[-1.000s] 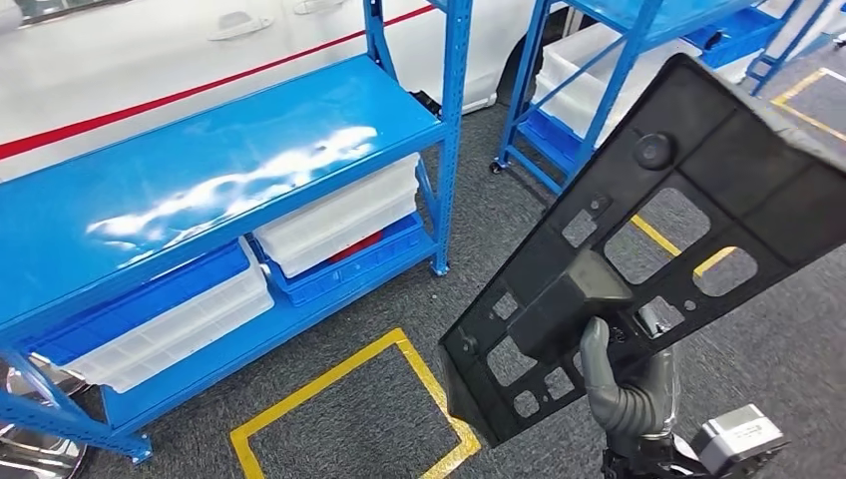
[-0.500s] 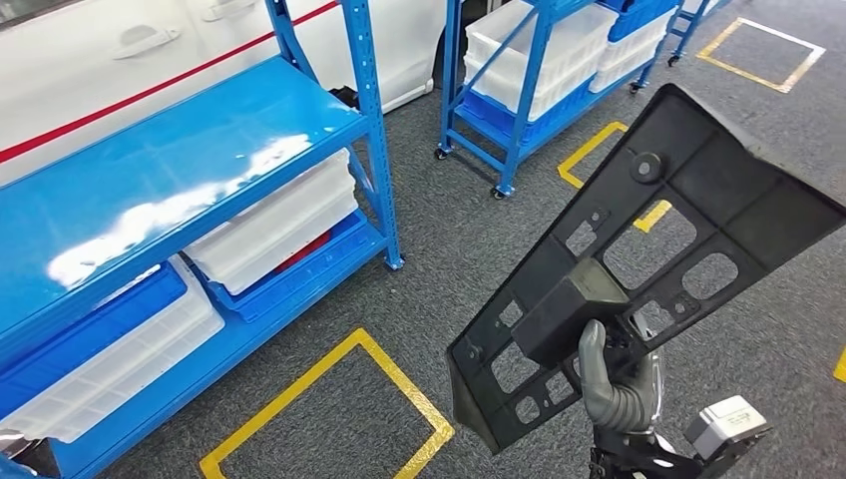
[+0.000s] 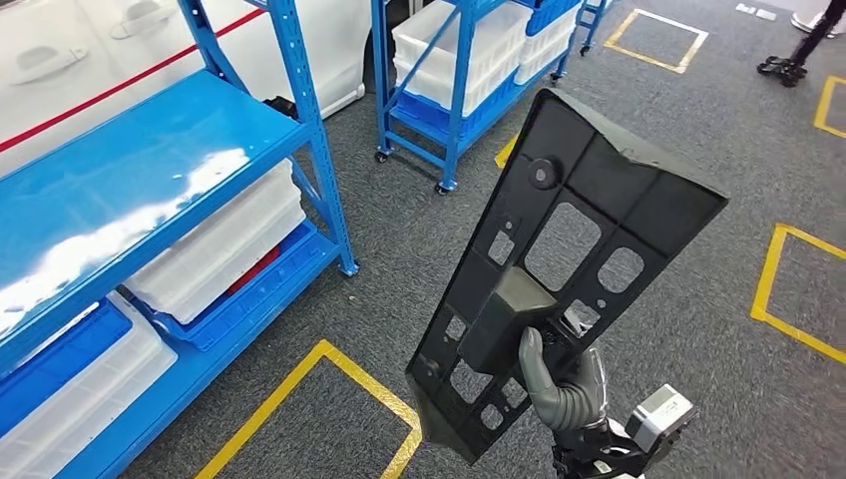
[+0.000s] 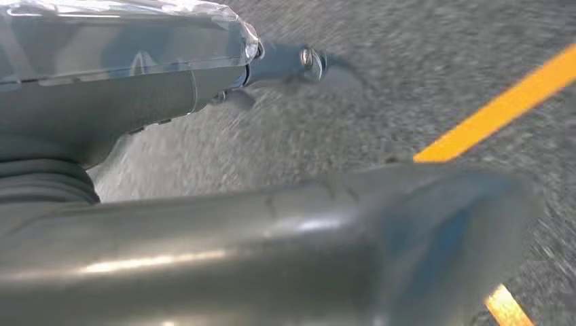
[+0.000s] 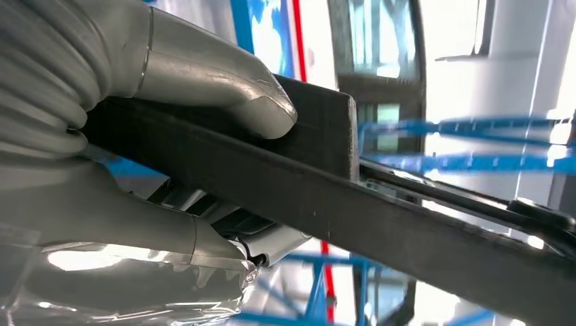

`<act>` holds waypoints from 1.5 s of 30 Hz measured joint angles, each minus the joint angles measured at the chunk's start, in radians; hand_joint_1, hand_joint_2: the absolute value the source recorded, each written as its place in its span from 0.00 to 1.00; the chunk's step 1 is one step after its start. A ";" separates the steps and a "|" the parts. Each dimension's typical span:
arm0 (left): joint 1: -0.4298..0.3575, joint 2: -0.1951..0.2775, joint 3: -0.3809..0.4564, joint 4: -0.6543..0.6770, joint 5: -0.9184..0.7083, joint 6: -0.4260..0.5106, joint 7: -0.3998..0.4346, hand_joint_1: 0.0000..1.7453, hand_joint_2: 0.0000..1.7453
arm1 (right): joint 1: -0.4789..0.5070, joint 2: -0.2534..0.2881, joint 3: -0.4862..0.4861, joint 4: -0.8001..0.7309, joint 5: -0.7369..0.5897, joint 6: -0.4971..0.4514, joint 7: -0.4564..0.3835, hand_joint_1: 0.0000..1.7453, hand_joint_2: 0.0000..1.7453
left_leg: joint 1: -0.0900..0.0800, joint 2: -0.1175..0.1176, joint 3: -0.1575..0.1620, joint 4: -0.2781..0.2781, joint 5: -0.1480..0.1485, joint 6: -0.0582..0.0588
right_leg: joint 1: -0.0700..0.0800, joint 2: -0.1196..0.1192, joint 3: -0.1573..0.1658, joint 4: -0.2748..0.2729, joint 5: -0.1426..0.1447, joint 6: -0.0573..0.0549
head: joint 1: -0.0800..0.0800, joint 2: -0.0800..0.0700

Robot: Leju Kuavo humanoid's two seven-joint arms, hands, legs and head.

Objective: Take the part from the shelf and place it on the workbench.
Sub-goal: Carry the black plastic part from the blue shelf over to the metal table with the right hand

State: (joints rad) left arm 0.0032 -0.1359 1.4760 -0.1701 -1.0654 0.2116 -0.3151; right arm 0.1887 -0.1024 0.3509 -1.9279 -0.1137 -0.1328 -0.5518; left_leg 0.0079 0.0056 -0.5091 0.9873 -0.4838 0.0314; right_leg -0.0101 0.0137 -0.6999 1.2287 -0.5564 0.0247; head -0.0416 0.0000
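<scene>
Right hand [image 3: 564,389]: low in the head view, gripping the black perforated panel [image 3: 559,269] near its lower end. In the right wrist view the thumb [image 5: 224,88] presses one face and the fingers [image 5: 170,227] close on the other, so the plate is pinched through its thickness.
Part: off the shelf and carried in the air above the grey carpet [image 3: 698,299], tilted, its wide end up and away from the body. Held low on the raised block, probably because that is the one thick place that gives the fingers purchase.
Left hand [image 4: 204,224]: seen close and blurred in the left wrist view, over carpet and a yellow floor line [image 4: 502,109]. Whether its fingers are spread or curled I cannot tell; nothing shows in them.
Floor: yellow taped squares [image 3: 329,399] mark bays just ahead.
Blue shelf rack [image 3: 140,170]: to the left, white bins [image 3: 219,249] on its lower level.
Second blue rack [image 3: 469,60]: farther off, on castors, also with white bins.
Stage: transport, by my reading; the bench is yet to be reached.
</scene>
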 joint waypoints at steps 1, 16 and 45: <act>0.003 0.002 0.002 -0.001 -0.004 -0.008 -0.006 0.00 0.00 | 0.007 0.004 -0.006 0.000 0.013 0.006 0.003 1.00 1.00 | -0.002 0.014 -0.001 0.001 -0.001 0.000 | -0.003 -0.004 -0.026 0.053 -0.017 0.004 | 0.000 0.000; 0.003 0.003 0.024 -0.007 -0.006 -0.003 -0.039 0.00 0.00 | 0.030 0.051 -0.043 -0.001 0.067 0.048 0.028 1.00 1.00 | -0.003 0.004 -0.099 0.277 -0.174 -0.051 | -0.001 0.006 0.107 -0.215 0.112 -0.054 | 0.000 0.000; -0.008 -0.113 0.037 -0.295 -0.034 -0.285 -0.162 0.00 0.00 | 0.136 0.137 -0.292 -0.085 0.176 0.053 0.030 1.00 1.00 | -0.006 0.013 -0.055 0.173 -0.125 -0.039 | 0.007 -0.021 0.126 -0.229 0.105 -0.051 | 0.000 0.000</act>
State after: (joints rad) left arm -0.0053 -0.2484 1.5127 -0.4647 -1.0992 -0.0738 -0.4770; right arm 0.3244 0.0347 0.0586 -2.0129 0.0619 -0.0793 -0.5219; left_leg 0.0015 0.0182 -0.5636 1.1602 -0.6088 -0.0078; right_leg -0.0029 -0.0070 -0.5735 1.0001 -0.4517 -0.0262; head -0.0420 0.0000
